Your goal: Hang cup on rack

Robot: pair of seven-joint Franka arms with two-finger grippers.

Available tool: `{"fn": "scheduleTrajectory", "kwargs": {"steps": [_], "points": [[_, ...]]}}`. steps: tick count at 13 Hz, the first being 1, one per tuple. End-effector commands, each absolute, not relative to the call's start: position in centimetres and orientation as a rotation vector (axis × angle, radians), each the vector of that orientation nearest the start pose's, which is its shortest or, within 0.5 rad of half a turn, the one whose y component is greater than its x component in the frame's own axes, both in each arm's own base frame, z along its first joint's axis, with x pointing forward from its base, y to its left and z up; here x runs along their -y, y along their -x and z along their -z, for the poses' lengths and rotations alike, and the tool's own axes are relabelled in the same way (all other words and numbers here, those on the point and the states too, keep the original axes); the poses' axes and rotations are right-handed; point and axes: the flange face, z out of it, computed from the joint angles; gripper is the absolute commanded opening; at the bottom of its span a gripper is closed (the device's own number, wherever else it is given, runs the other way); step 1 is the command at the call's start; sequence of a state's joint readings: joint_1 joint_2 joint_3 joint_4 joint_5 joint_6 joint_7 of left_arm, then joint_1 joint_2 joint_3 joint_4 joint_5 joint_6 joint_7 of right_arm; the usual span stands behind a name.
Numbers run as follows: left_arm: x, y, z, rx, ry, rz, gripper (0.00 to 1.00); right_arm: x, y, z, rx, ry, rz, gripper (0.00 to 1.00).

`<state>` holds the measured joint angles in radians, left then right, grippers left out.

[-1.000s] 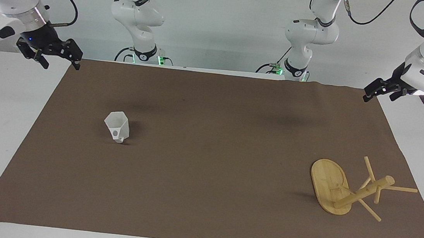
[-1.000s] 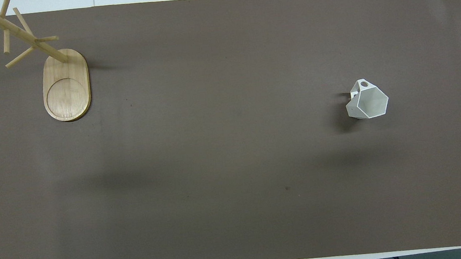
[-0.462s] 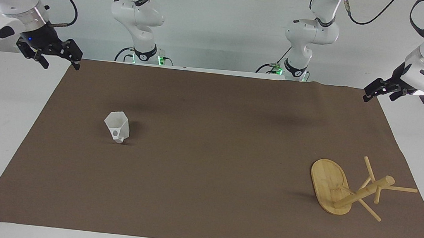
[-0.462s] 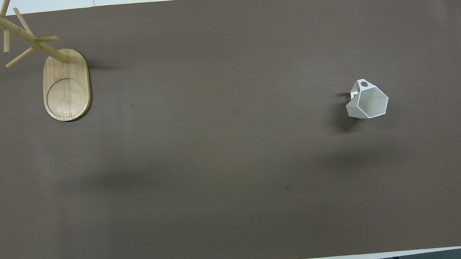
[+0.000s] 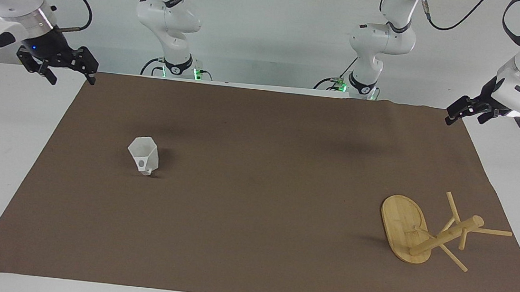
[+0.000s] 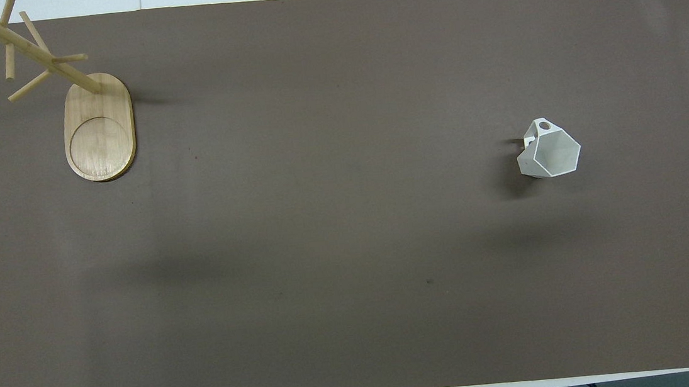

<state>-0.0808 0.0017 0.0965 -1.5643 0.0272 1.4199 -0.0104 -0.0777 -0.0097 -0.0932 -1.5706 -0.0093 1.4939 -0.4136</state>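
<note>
With both your right gripper [image 5: 69, 70] and left gripper [image 5: 466, 111] spread and empty, the cup [image 5: 144, 155] toward the right arm's end could tip if you nudge its narrow base, well apart from the rack [image 5: 423, 231].

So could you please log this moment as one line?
cup: upright on mat, untouched | mug tree: standing, pegs bare | left pincer, right pincer: open, empty

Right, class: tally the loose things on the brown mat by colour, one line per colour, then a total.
White: 1, the cup
Light bamboo: 1, the rack
Total: 2
</note>
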Motion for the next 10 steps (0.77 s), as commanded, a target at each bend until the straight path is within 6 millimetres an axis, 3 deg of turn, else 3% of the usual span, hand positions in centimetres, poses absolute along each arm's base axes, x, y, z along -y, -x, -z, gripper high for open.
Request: {"fn": "scheduleTrajectory", "kwargs": {"steps": [1,4,7,10], "points": [[-1.4,-53.7,-61.6,0.034,3.092,-0.240,1.00,10.4,-53.8,-61.3,0.774,3.017,-0.071,1.00],[-1.4,-53.7,-61.6,0.034,3.092,-0.240,1.00,13.4,-54.9,-59.9,1.229,2.873,-0.010,1.00],[-1.4,-53.7,-61.6,0.036,3.092,-0.240,1.00,16.1,-55.2,-57.9,1.407,2.695,0.067,1.00],[-1.4,-53.7,-61.6,0.036,3.092,-0.240,1.00,18.7,-54.9,-54.3,1.680,2.462,0.104,1.00]]}}
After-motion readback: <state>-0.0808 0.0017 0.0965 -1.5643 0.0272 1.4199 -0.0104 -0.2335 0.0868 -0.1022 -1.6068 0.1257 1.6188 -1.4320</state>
